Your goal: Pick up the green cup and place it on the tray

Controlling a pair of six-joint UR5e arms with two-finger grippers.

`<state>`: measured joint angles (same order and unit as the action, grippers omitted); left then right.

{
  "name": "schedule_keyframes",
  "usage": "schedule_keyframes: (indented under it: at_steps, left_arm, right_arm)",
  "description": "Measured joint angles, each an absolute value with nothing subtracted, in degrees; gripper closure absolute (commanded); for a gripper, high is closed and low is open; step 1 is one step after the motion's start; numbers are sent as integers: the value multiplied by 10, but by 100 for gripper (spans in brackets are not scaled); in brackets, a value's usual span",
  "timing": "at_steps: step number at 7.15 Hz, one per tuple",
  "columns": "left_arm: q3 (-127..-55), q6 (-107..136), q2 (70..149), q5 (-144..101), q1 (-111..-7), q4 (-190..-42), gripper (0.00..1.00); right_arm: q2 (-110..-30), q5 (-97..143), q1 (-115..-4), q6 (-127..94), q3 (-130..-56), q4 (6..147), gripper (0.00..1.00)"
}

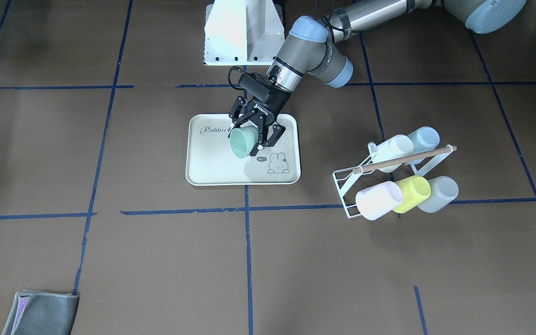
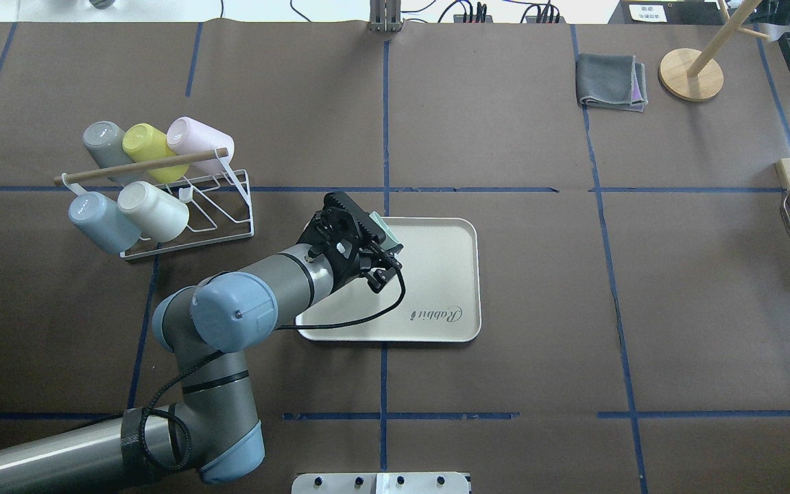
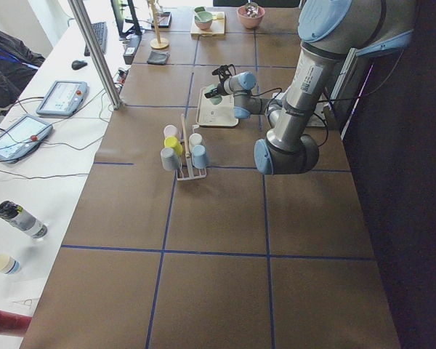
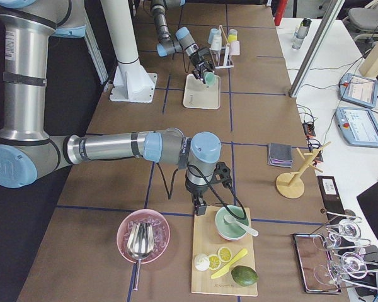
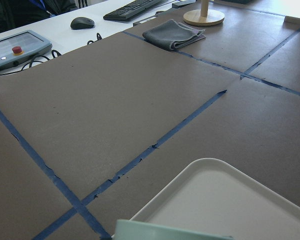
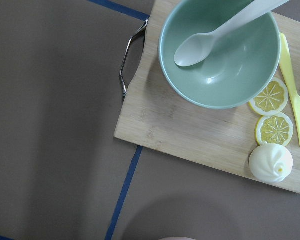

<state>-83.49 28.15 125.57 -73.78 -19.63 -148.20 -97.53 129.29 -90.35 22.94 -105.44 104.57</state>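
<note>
Left gripper is clamped on the tilted green cup over the tray, a cup rack standing well apart at three o'clock in the front-facing view, the left arm reaching in from one o'clock with wrist angled down; the right gripper is open and empty.

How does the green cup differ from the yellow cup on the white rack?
Colour: the green cup is pale mint, while the yellow cup is bright yellow-green.
Support: the green cup is gripped by the left hand over the tray, while the yellow cup sits on the rack among other cups.
Both are handleless tumblers, tilted rather than upright.
</note>
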Motion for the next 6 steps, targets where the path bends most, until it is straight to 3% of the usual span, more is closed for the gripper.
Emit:
schedule_keyframes:
  at_steps: [6]
  left_arm:
    - [-806, 278, 1253, -744, -191, -1539, 14]
  right_arm:
    - [-975, 1293, -904, 229, -1054, 1046, 0]
